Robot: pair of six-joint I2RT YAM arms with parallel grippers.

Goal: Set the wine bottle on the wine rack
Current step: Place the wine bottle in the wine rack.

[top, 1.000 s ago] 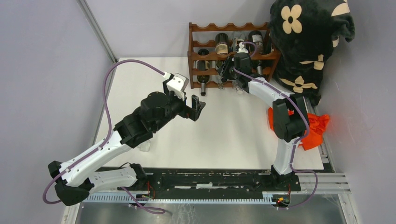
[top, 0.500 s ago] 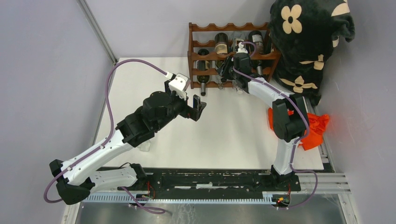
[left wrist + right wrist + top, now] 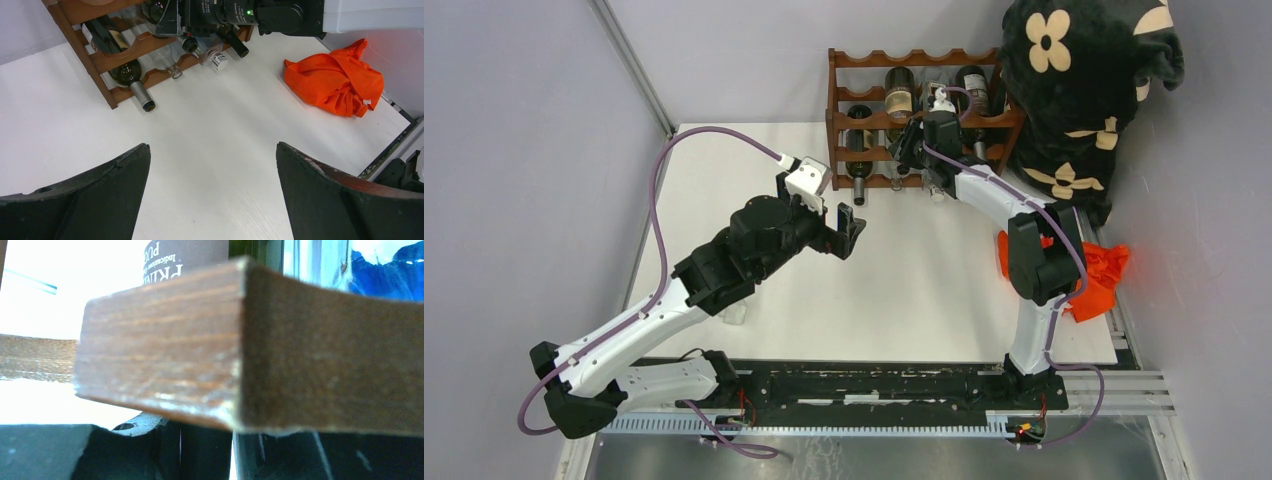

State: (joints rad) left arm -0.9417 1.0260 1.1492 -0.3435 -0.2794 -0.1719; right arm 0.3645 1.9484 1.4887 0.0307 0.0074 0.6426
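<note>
Currently the right gripper (image 3: 916, 142) is holding its jaws pressed together at the reddish-brown scalloped wooden wine rack (image 3: 904, 58); what it is pinching is hidden. The dark glass wine bottle (image 3: 186, 254) is lying behind the rail. It should be settling into both scallops before release. Its label is showing "PRIM", "PU", "Indicazione". The left gripper (image 3: 212, 146) is hanging spread, empty.

A blurred rail of the wine rack (image 3: 200, 365) fills the right wrist view, its top edge cropping a bottle label (image 3: 185, 257).

Reddish-brown scalloped wine rack (image 3: 904, 58), upright at far edge of table (image 3: 724, 170), dark bottles (image 3: 857, 145) lying inside
</note>
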